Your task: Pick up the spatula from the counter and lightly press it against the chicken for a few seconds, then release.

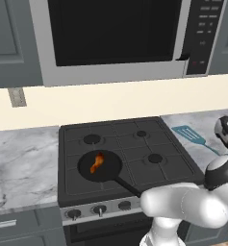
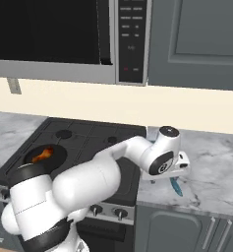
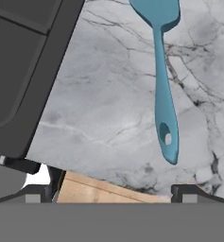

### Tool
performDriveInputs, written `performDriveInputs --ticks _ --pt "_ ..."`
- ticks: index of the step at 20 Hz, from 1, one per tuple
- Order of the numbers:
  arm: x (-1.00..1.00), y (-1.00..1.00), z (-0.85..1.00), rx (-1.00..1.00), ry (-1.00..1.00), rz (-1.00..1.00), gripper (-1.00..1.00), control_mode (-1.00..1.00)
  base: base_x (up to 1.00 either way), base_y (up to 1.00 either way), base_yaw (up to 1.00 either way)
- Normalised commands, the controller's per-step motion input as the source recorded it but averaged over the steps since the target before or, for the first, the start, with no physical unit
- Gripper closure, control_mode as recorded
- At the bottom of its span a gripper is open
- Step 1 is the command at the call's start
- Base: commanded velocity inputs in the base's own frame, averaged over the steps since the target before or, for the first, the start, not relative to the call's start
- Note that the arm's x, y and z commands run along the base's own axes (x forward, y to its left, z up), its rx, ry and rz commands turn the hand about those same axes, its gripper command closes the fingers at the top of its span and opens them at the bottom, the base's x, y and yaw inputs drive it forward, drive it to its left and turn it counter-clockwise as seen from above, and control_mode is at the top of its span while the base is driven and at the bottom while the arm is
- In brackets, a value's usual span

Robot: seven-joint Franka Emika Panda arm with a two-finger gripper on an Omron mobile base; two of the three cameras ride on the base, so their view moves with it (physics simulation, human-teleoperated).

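Teal spatula (image 3: 163,80) lying flat on the grey marbled counter (image 3: 108,108) to the right of the stove (image 1: 134,139), well apart from the chicken (image 1: 97,162), an orange-brown piece in the dark pan (image 1: 113,163) on the front left burner. The spatula has a broad flat blade toward the wall and a slim handle toward the counter's front edge, ending in a rounded tip with a small hanging hole. The white arm reaches past the stove's right front corner, elbow bent, with the hand over the handle end and facing down. The gripper (image 3: 113,191) has its fingertips set wide apart with nothing between them. It appears to hang clear of the spatula, though the gap is hard to judge.
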Motion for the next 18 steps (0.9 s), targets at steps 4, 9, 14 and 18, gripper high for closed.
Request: performDriveInputs --ticks 4,9,14,18 --pt "0.18 0.0 -0.08 0.0 -0.01 0.0 -1.0 -1.0 0.0 0.0 0.0" --pt "0.17 0.0 -0.14 0.0 -0.04 0.0 -1.0 -1.0 0.0 0.0 0.0" --pt "0.33 -0.01 -0.19 0.0 -0.02 0.0 -1.0 -1.0 0.0 0.0 0.0" --pt "0.37 -0.16 -0.11 0.0 0.0 0.0 -1.0 -1.0 0.0 0.0 0.0"
